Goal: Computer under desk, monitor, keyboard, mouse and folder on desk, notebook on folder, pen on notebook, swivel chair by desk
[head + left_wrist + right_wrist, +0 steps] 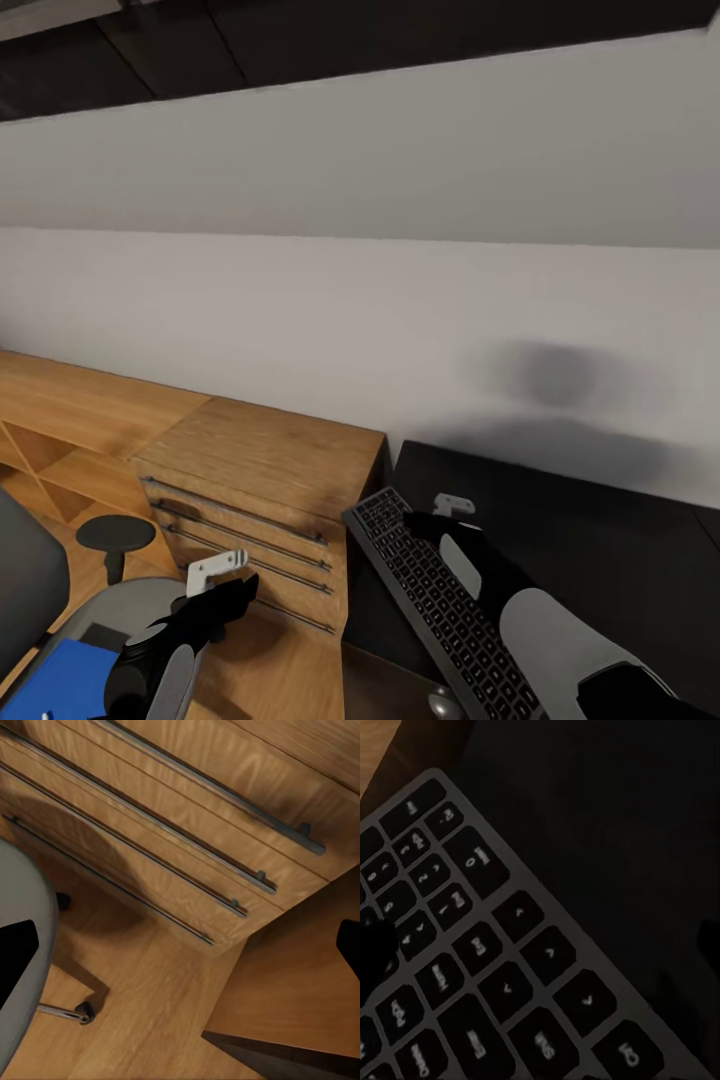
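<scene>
Black desk (600, 540) underneath: keyboard (440, 600) is straddled by the right gripper (445, 515), fingers apart; stiff, slim, best pinched across its long edges.

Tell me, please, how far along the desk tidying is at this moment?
Done: the keyboard lies on the black desk. In hand: the right tool hovers above the keyboard's far end, gripping nothing visible. Left: the blue folder still sits on the swivel chair beside the left tool.
</scene>
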